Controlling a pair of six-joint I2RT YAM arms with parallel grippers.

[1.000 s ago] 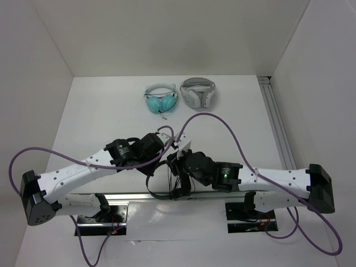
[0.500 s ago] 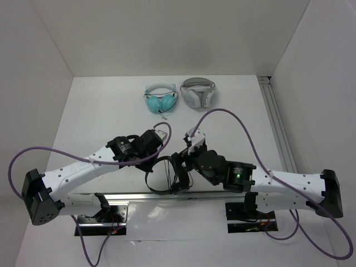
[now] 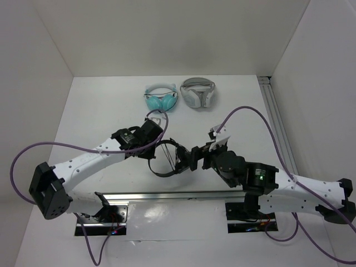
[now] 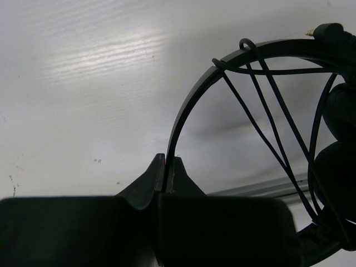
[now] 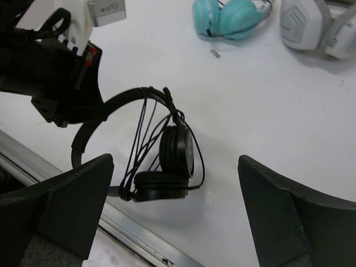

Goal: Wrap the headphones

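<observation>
The black headphones (image 3: 167,161) hang by their thin headband (image 4: 189,105) from my left gripper (image 4: 166,162), which is shut on the band. The thin black cable (image 4: 267,122) is strung in several strands across the band's arc down to the two folded earcups (image 5: 177,150). I cannot tell whether the earcups touch the table. My right gripper (image 5: 175,161) stands wide open just right of the earcups, facing them, and nothing touches its fingers (image 5: 72,194). In the top view the left gripper (image 3: 154,151) is left of the headphones and the right gripper (image 3: 192,159) is to their right.
Teal headphones (image 3: 161,100) and white-grey headphones (image 3: 198,92) lie at the back of the table. A metal rail (image 3: 167,196) runs along the near edge, close below the black headphones. Another rail (image 3: 276,122) lines the right side. White walls enclose the table.
The right gripper has opened wide, let go of the headphones and drawn back to the right. The left gripper has carried the headphones a little away from the near rail.
</observation>
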